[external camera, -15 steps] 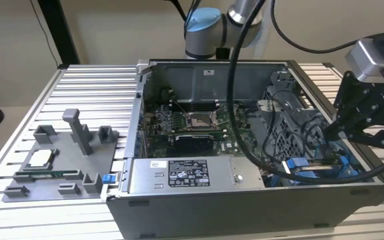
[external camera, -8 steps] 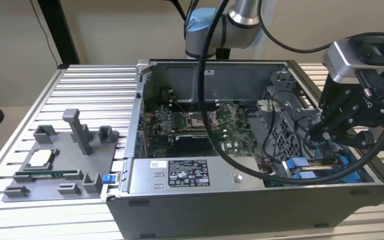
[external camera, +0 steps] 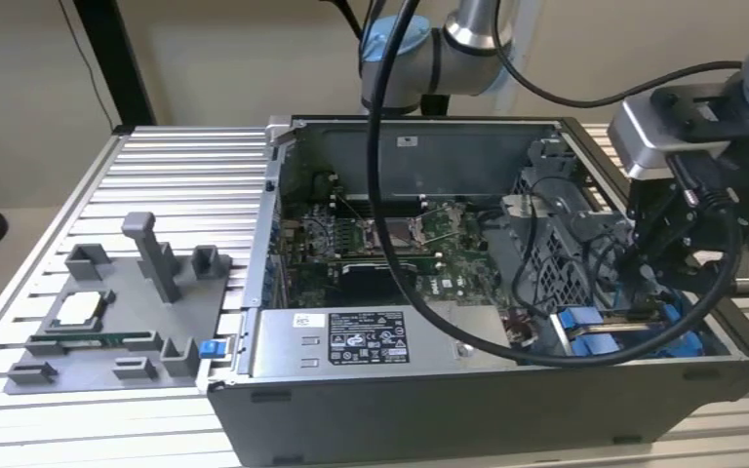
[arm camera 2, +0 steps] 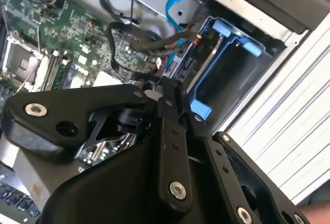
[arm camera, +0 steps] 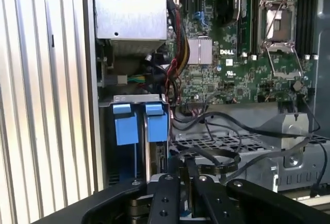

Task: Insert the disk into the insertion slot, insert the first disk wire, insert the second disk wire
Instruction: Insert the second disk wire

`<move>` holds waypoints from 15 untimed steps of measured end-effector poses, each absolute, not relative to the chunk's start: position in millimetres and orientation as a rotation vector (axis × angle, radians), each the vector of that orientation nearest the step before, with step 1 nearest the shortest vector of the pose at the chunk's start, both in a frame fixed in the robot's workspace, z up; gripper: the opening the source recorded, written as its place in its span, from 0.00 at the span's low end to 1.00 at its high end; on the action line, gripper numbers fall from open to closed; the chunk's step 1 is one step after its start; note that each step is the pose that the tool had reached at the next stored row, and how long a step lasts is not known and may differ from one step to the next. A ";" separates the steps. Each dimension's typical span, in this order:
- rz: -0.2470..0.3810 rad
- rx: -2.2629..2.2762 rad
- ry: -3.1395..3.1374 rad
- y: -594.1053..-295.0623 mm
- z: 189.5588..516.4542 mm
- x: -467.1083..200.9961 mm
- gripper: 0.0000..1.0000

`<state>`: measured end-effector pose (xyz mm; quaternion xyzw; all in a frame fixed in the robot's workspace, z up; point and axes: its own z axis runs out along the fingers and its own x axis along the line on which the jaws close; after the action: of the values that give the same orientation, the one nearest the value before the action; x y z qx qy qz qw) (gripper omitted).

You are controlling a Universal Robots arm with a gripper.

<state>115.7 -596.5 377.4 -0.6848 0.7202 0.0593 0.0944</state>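
Open computer case on a ribbed metal table, with the arm's gripper lowered into the case corner at the exterior view's right, beside the grey power-supply box. The insertion slot, a bay with blue plastic rails, lies directly below the gripper; in the first wrist view two blue tabs stand side by side at its mouth, next to the green motherboard. In the second wrist view the black fingers appear pressed close together over the bay's blue frame, near a loose black cable and a blue cable. Whether the disk sits in the bay cannot be told. A grey parts fixture rests on the table, right beside the case, toward the exterior view's left.
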 end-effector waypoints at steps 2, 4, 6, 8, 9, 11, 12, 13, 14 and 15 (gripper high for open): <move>0.150 -2.047 2.141 -596.6 377.3 114.8 0.00; 0.122 -2.068 2.146 -596.6 377.3 114.2 0.00; 0.096 -2.086 2.143 -596.2 377.0 113.9 0.00; 0.072 -2.095 2.135 -594.0 376.0 113.6 0.00; 0.060 -2.097 2.129 -592.4 375.4 113.5 0.00; 0.038 -2.100 2.116 -588.7 374.0 113.2 0.00; 0.030 -2.099 2.112 -587.2 372.8 112.5 0.00; 0.024 -2.098 2.109 -586.1 371.5 111.7 0.00; 0.017 -2.096 2.105 -585.2 370.4 110.9 0.00; 0.012 -2.094 2.103 -584.8 369.1 110.0 0.00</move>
<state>110.0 -584.8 369.1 -0.7030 0.7058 0.0041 0.0867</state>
